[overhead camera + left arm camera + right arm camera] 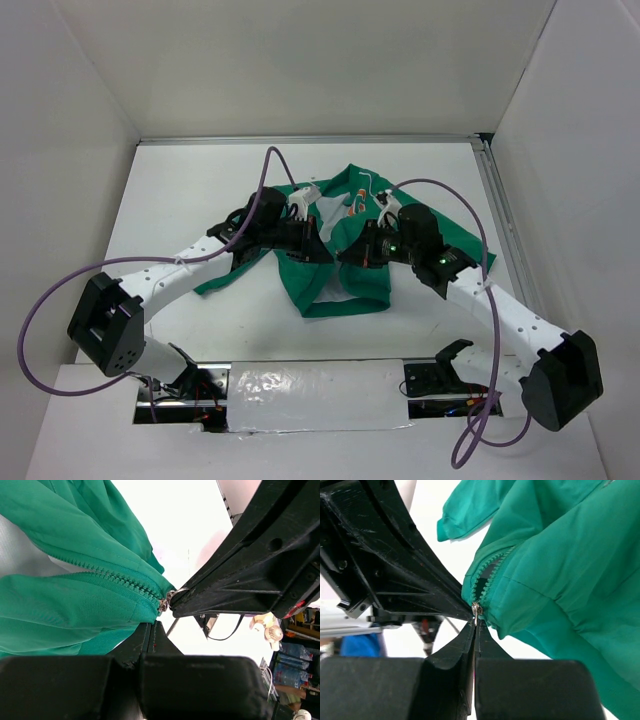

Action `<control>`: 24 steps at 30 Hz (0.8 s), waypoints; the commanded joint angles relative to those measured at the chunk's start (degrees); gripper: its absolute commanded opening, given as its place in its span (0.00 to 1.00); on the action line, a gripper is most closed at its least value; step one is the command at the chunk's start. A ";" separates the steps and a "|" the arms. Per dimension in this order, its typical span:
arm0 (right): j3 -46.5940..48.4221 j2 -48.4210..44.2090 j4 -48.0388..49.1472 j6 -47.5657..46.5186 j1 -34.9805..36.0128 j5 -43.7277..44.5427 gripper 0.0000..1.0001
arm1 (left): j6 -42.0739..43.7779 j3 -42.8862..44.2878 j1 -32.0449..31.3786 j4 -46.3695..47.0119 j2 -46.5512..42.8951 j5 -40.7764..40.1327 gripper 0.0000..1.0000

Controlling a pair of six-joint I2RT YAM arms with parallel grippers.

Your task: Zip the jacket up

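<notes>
The green jacket lies crumpled in the middle of the white table, its orange patch at the far side. Both grippers meet at its zipper. My right gripper is shut on the small metal zipper pull, where the two rows of teeth join. My left gripper is shut on the jacket's fabric just beside the slider. In the top view the left gripper and the right gripper are almost tip to tip. The zipper teeth run open away from the slider.
White walls enclose the table on three sides, and a metal rail runs along its right edge. Purple cables arch over both arms. A taped white panel sits at the front between the arm bases.
</notes>
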 commanded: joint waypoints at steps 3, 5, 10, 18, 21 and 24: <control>7.15 -0.26 -4.02 -7.30 1.91 10.99 0.00 | 2.36 0.37 -0.27 -1.33 -0.32 2.45 0.00; 8.56 0.35 -4.82 -8.54 2.62 14.96 0.00 | 3.59 0.20 -0.80 -1.86 -0.32 2.72 0.00; 9.18 -0.17 -4.21 -11.44 3.59 23.94 0.00 | 5.44 0.02 -2.12 -4.59 0.21 2.45 0.00; 10.14 2.29 -2.01 -12.94 4.03 28.61 0.00 | 6.41 -4.02 -3.26 -7.31 -2.25 4.83 0.00; 8.57 0.80 0.36 -16.97 4.64 24.40 0.00 | 6.67 -4.81 -3.17 -8.98 -2.17 4.48 0.00; 7.86 -0.52 -1.04 -22.52 6.13 18.59 0.00 | 6.32 -3.06 -3.09 -11.78 -1.11 0.79 0.00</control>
